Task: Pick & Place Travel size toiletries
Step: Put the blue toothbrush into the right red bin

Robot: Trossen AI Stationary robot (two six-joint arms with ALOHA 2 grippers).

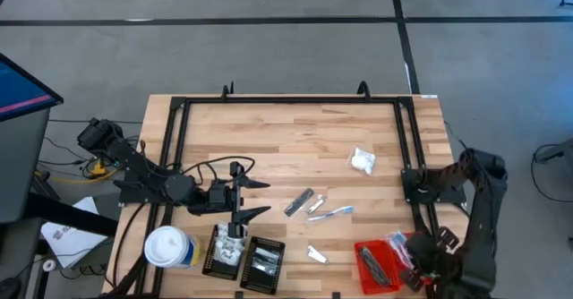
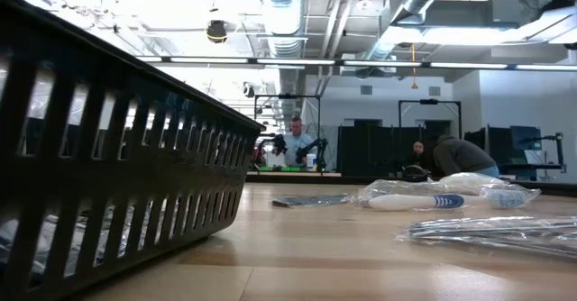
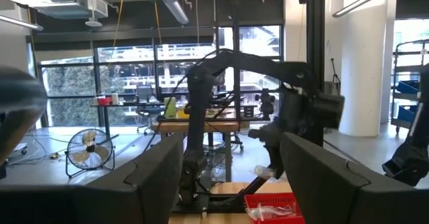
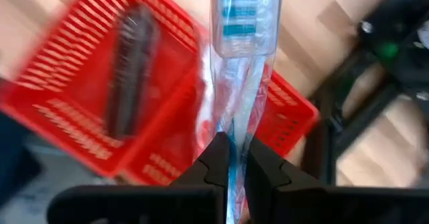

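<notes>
Bare grey concrete floor on all sides of a light wooden tabletop (image 1: 295, 138), framed by a black rail around its far and side edges. Far half of the wood wide open, just one packet on it.

At the near left edge, a white-topped round canister (image 1: 168, 247). Just right of it, the left hand (image 1: 235, 202), fingers spread and empty, poised over a black ribbed tray (image 1: 226, 250) with white packets inside; a second black tray (image 1: 263, 265) touching it on the right, silvery contents within.

Loose across the middle: a dark grey bar (image 1: 299, 201), a silvery sachet (image 1: 316, 206), a blue-and-white stick (image 1: 337, 212) in clear wrap, another small sachet (image 1: 317, 255) nearer the front edge. Farther back and right, a white puffy packet (image 1: 363, 161), clear space all round it.

At the near right corner, a red tray (image 1: 377, 265) holding dark bars, with the right hand (image 4: 232, 158) above it, fingers pressed together on a clear-wrapped blue toothbrush (image 4: 239, 23).

No readable writing or brand anywhere.
</notes>
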